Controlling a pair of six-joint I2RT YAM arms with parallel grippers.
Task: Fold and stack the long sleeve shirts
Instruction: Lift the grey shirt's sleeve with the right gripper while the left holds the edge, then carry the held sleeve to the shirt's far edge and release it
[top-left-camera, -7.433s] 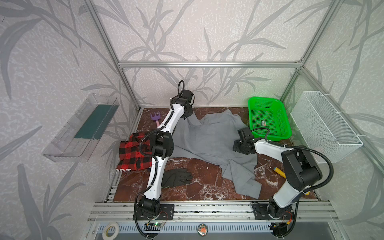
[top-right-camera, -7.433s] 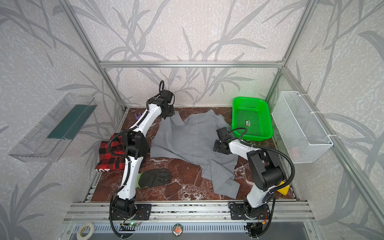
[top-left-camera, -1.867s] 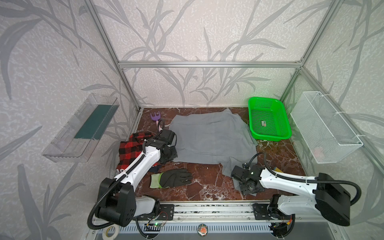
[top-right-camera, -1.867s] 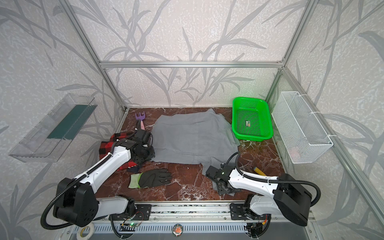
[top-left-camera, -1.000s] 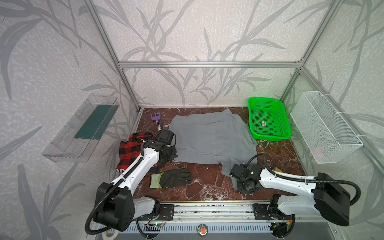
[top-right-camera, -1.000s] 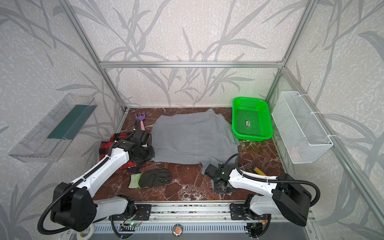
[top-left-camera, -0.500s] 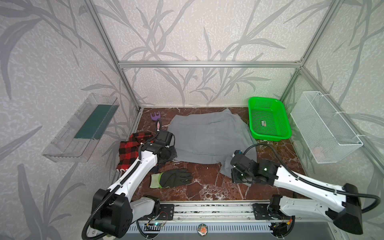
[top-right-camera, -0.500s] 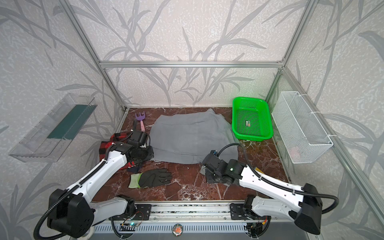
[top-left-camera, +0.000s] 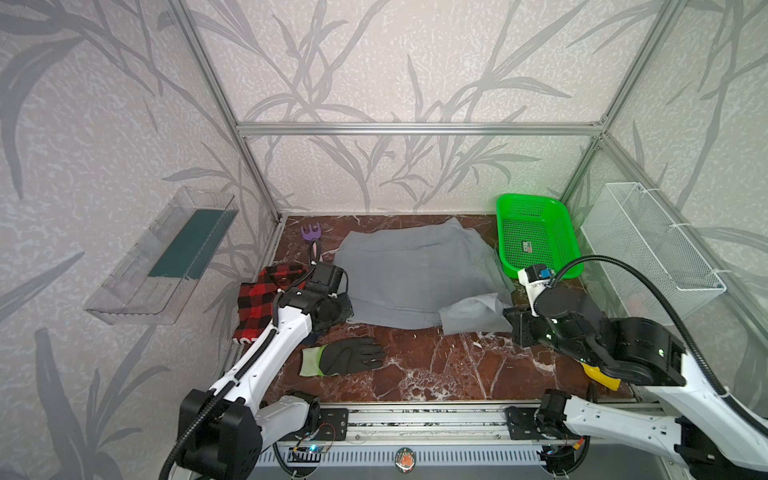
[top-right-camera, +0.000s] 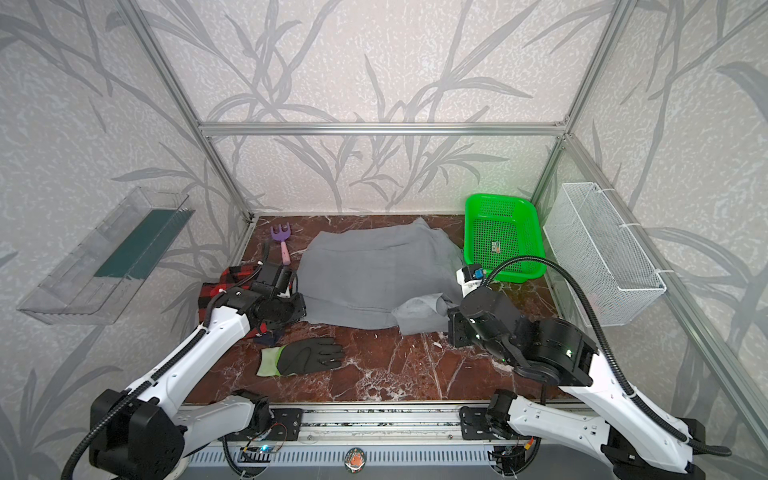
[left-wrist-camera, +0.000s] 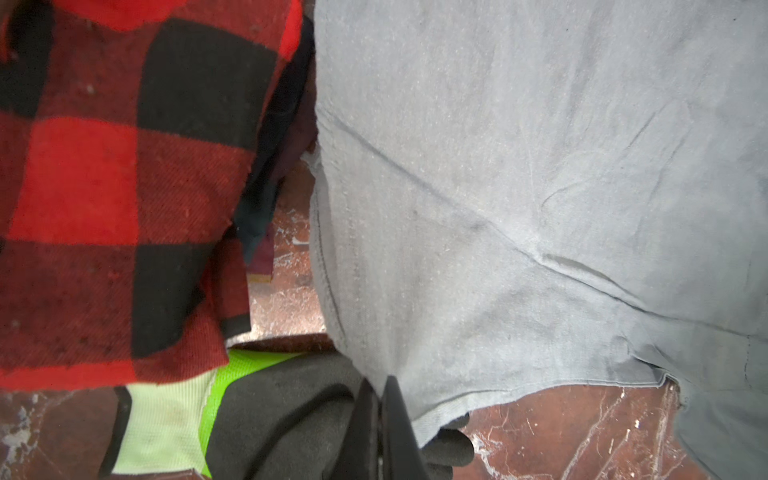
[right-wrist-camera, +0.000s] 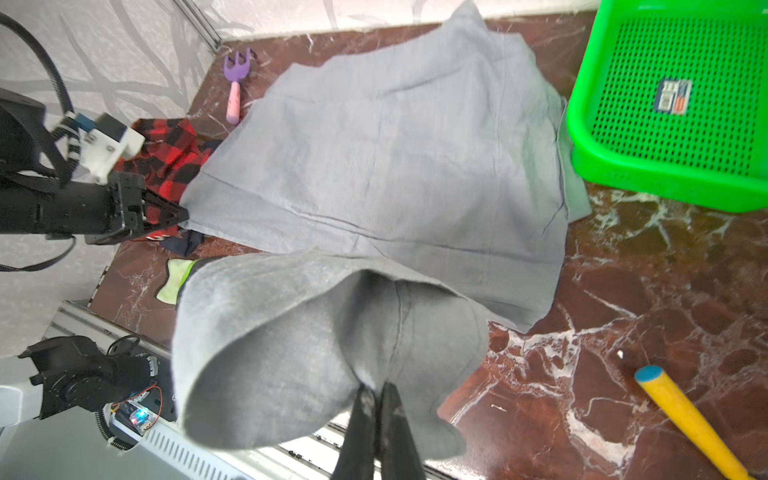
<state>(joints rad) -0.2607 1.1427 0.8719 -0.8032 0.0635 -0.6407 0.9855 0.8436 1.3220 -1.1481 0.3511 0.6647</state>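
The grey long sleeve shirt (top-left-camera: 415, 270) (top-right-camera: 374, 270) lies spread across the middle of the table in both top views. My left gripper (top-left-camera: 347, 309) (left-wrist-camera: 380, 384) is shut on its near left corner. My right gripper (top-left-camera: 509, 320) (right-wrist-camera: 376, 388) is shut on a lifted fold of the same shirt (right-wrist-camera: 291, 353) at its near right corner. That fold bulges up off the table. The red-and-black plaid long sleeve shirt (top-left-camera: 257, 299) (left-wrist-camera: 104, 187) lies folded by the left wall, right beside the left gripper (right-wrist-camera: 183, 216).
A black glove (top-left-camera: 345, 355) (left-wrist-camera: 270, 415) with a yellow-green cuff lies in front of the left gripper. A green basket (top-left-camera: 536, 237) stands at the back right and a white wire basket (top-left-camera: 648, 245) hangs beyond it. A purple rake (top-left-camera: 311, 237) lies at the back left. A yellow handle (right-wrist-camera: 685, 415) lies near the right arm.
My right gripper has risen and moved away from the front edge toward the back right, carrying the grey fold with it. The left gripper has moved from the back toward the front and is now shut on its corner.
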